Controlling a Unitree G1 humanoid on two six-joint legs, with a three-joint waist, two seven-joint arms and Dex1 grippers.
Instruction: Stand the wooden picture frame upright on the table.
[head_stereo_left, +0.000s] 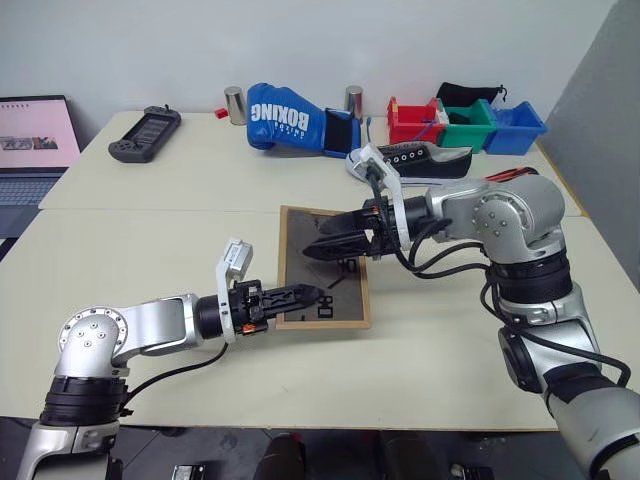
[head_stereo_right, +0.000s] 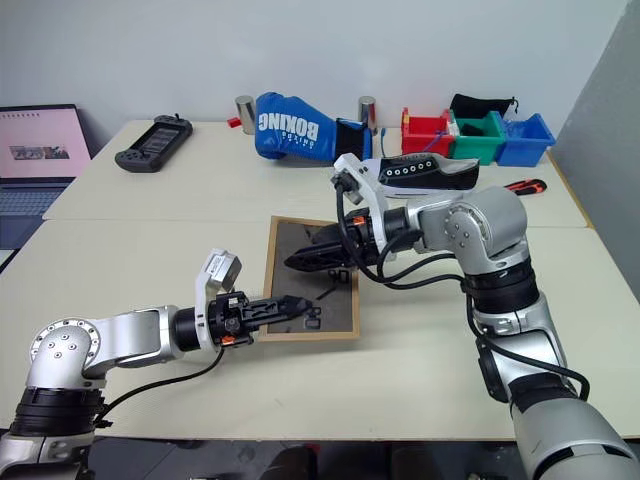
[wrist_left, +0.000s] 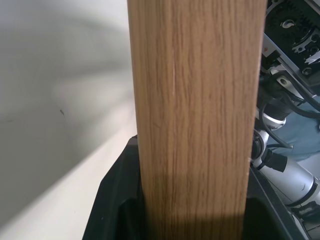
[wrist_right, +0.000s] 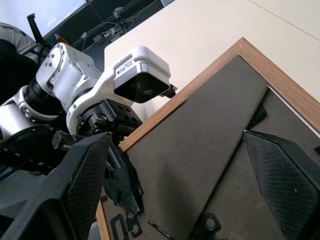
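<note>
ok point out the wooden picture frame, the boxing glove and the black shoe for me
wooden picture frame (head_stereo_left: 300, 232): left eye view, on the bare dark backing near its far edge
boxing glove (head_stereo_left: 285, 120): left eye view, on the blue body by the white lettering
black shoe (head_stereo_right: 425, 174): right eye view, on its laced upper

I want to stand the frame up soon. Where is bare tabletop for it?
Bare table left of the wooden picture frame, up to the seam, and along the near edge. The far edge is crowded: boxing glove, shoe, bins.
</note>
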